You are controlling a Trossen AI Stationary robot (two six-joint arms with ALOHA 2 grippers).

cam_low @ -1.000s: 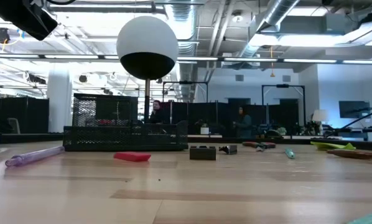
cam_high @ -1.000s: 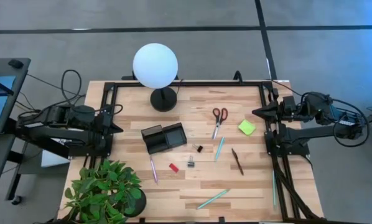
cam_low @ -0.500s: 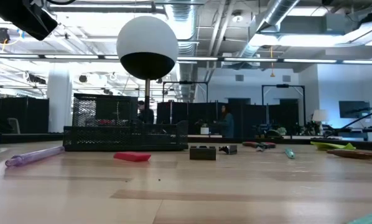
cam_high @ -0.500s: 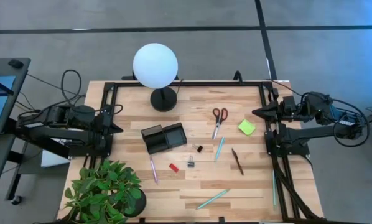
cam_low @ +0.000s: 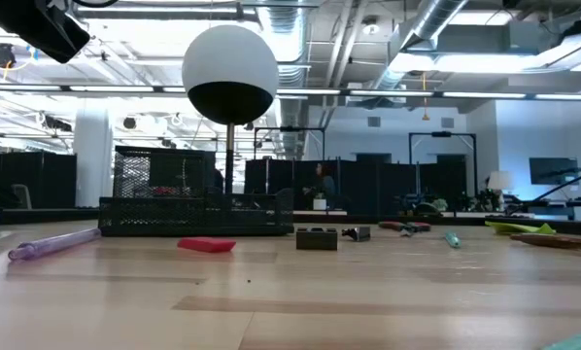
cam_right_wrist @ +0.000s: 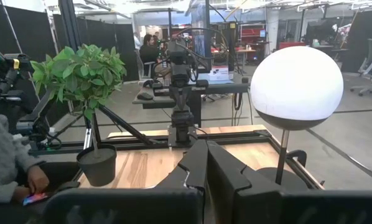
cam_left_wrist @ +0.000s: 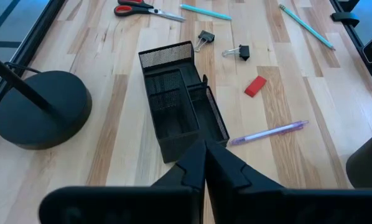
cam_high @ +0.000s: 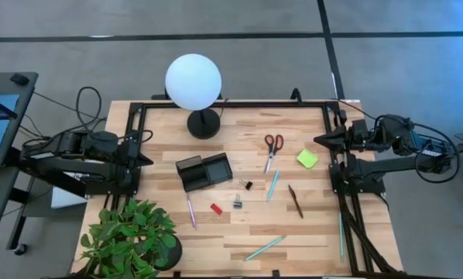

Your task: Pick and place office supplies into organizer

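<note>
The black organizer stands left of the table's middle, in front of my left gripper. Scattered on the wood to its right lie red-handled scissors, a lime-green sticky-note pad, a light-green pen, a dark brown pen, a purple pen, a red block and two black clips. My left gripper hangs shut at the left edge. At the right edge my right gripper is shut too, and holds nothing.
A lamp with a white globe on a round black base stands at the far side. A potted plant fills the near left corner. Another light-green pen lies near the front edge. A seated person shows beyond the left arm.
Both arms have kept still and nothing on the table has moved. Only people in the room far behind the table have walked across the low view.
</note>
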